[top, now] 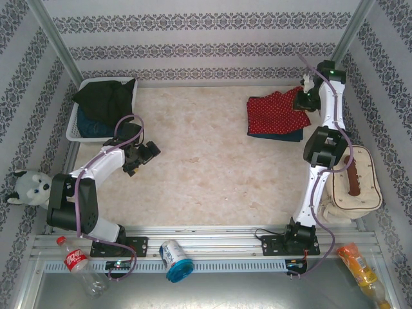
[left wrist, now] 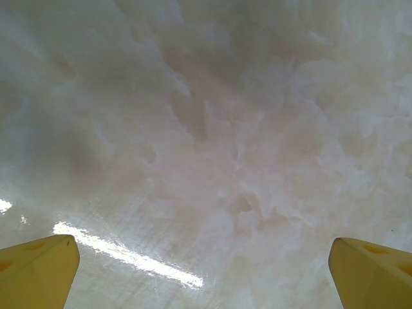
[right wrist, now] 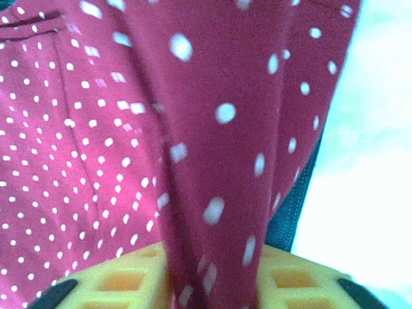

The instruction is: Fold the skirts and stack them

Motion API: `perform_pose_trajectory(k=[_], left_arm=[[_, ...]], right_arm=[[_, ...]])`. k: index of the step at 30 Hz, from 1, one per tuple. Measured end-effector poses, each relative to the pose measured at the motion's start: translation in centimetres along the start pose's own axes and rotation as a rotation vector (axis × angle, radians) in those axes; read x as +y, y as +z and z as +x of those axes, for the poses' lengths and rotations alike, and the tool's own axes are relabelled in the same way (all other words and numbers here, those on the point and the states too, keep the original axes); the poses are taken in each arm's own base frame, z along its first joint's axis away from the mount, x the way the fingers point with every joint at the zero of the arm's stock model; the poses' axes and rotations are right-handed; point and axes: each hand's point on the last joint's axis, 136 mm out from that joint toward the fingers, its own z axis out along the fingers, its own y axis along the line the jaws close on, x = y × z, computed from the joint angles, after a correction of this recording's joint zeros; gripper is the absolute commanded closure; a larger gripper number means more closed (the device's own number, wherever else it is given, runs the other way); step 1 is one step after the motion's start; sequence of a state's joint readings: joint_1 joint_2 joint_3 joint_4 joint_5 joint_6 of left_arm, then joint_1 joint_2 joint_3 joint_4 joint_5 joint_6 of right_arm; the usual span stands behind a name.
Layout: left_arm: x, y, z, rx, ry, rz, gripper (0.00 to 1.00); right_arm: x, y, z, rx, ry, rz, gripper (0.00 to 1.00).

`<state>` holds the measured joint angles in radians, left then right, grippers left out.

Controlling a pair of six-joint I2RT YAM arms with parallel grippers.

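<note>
Zero stiffness expected: treat red skirt (top: 275, 113), atop denim skirt (top: 288, 136) at far right corner of worktop (top: 212, 167), as light, limp; grasp hem corners. Right pincer (right wrist: 212, 281) astride a fold, pinching or loose: cannot tell. Left pincer (left wrist: 201, 257) spread wide.

Red dotted skirt (top: 273, 114) atop denim skirt (top: 284, 136) (far right).

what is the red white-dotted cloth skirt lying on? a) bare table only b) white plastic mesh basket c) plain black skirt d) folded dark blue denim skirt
d: the red white-dotted cloth skirt sits on the dark blue denim skirt, whose edge peeks out beneath it along the near side
</note>
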<state>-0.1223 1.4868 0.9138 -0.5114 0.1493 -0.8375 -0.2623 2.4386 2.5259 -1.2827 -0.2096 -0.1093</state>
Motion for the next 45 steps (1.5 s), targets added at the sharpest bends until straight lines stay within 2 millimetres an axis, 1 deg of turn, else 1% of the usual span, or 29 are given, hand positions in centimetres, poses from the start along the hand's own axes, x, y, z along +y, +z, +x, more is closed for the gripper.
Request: perform_pose_trajectory(k=[4,6,7,8,9,10,12,14,17,19,22,24,25,27,28,30,32,36,38,40,44,45], left_arm=[[0.0,0.1,0.0,0.002,0.0,-0.002,0.0],[0.0,0.1,0.0,0.001,-0.001,-0.002,0.0],[0.1,0.1,0.0,0.002,-0.001,-0.002,0.0],[0.1,0.1,0.0,0.002,0.0,-0.002,0.0],[0.1,0.0,0.0,0.002,-0.001,-0.002,0.0],[0.0,0.0,0.0,0.001,-0.002,-0.001,0.0],[-0.1,-0.4,-0.2,0.002,-0.003,0.005,0.0],[-0.6,-1.2,-0.7,-0.004,0.001,0.023,0.0],[-2.6,-4.1,-2.6,-0.055,0.025,0.076,0.0],[-4.1,-7.1,-5.0,-0.13,0.047,0.11,0.0],[-5.0,-11.3,-9.0,-0.272,0.07,0.112,0.0],[-4.8,-13.2,-11.2,-0.347,0.076,0.085,0.0],[-4.3,-13.9,-12.4,-0.379,0.075,0.059,0.0],[-3.1,-14.5,-14.7,-0.426,0.069,-0.005,0.0],[-2.3,-14.3,-16.0,-0.438,0.066,-0.045,0.0],[-1.2,-13.3,-18.3,-0.442,0.063,-0.104,0.0],[-0.3,-11.6,-20.5,-0.422,0.065,-0.151,0.0],[0.5,-7.8,-24.0,-0.372,0.083,-0.187,0.01],[0.0,-6.0,-25.4,-0.343,0.104,-0.167,0.04],[-1.2,-4.3,-26.2,-0.309,0.124,-0.114,0.09],[-3.8,-0.9,-26.7,-0.232,0.154,0.0,0.16],[-4.1,-0.2,-26.8,-0.218,0.154,0.015,0.22]], right_arm=[[-2.1,0.7,0.0,0.0,0.069,0.115,0.37],[-3.1,0.9,0.0,-0.01,0.11,0.174,0.34],[-3.6,0.7,0.2,-0.016,0.135,0.206,0.27],[-3.8,0.5,0.4,-0.022,0.16,0.224,0.13],[-3.9,0.1,0.7,-0.034,0.18,0.232,0.02],[-3.6,-0.5,0.9,-0.052,0.196,0.228,0.02],[-2.5,-1.9,1.3,-0.088,0.216,0.193,0.02],[-0.8,-3.6,1.4,-0.147,0.23,0.145,0.02],[2.8,-5.8,1.9,-0.25,0.242,0.09,0.02],[5.9,-7.0,3.1,-0.315,0.236,0.055,0.02],[9.7,-9.1,4.5,-0.41,0.201,0.04,0.02],[12.0,-10.6,5.1,-0.477,0.172,0.025,0.02],[13.0,-11.6,5.3,-0.52,0.16,0.006,0.02],[13.8,-12.8,5.9,-0.588,0.171,-0.033,0.02],[13.7,-13.2,6.3,-0.621,0.189,-0.051,0.02],[13.0,-13.2,7.3,-0.656,0.238,-0.081,0.02],[12.3,-12.8,8.0,-0.664,0.276,-0.104,0.02],[11.8,-11.9,8.6,-0.651,0.307,-0.131,0.02],[12.1,-11.9,8.8,-0.646,0.304,-0.145,0.02],[12.2,-12.0,9.1,-0.647,0.301,-0.158,0.02],[12.1,-12.5,9.2,-0.656,0.316,-0.18,0.02],[12.2,-12.5,9.3,-0.655,0.318,-0.184,0.02]])
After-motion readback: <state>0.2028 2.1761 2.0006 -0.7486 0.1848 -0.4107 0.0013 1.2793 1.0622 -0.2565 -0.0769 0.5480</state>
